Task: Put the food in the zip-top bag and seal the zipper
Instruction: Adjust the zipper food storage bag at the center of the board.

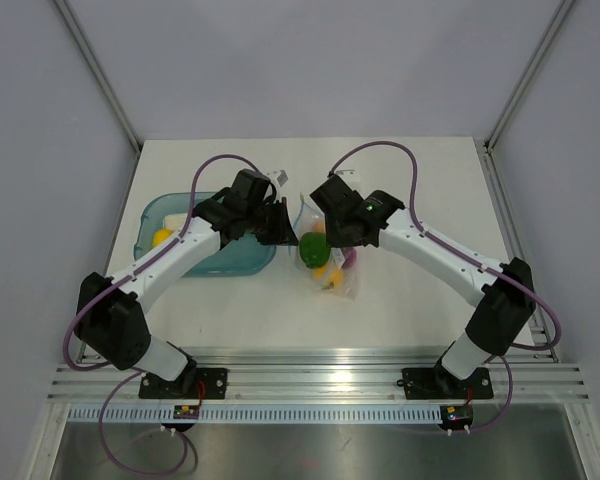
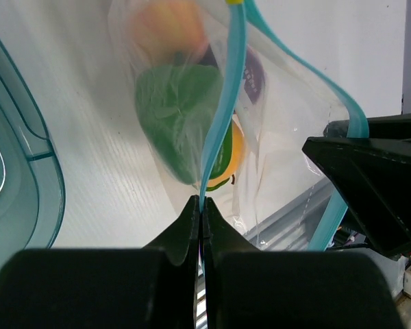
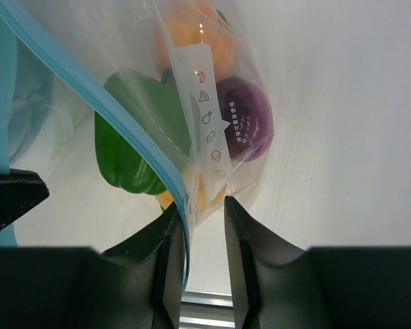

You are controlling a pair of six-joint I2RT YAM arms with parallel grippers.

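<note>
The zip-top bag (image 1: 332,268) hangs over the table between my two grippers, its clear plastic crinkled. Inside it is the food: a green pepper (image 3: 133,140), a purple piece (image 3: 248,116), an orange piece (image 3: 192,38) and a yellow one low down. My left gripper (image 2: 203,204) is shut on the light-blue zipper (image 2: 222,116) at one side of the bag's open mouth. My right gripper (image 3: 200,205) stands open around the other side. There the zipper (image 3: 89,86) lies against the inner face of one finger, with a gap to the other finger.
A teal translucent tray (image 1: 148,218) sits left of the bag with a yellow piece (image 1: 162,238) in it; its rim (image 2: 34,147) is close to my left gripper. Grey enclosure walls stand on three sides and an aluminium rail runs along the near edge.
</note>
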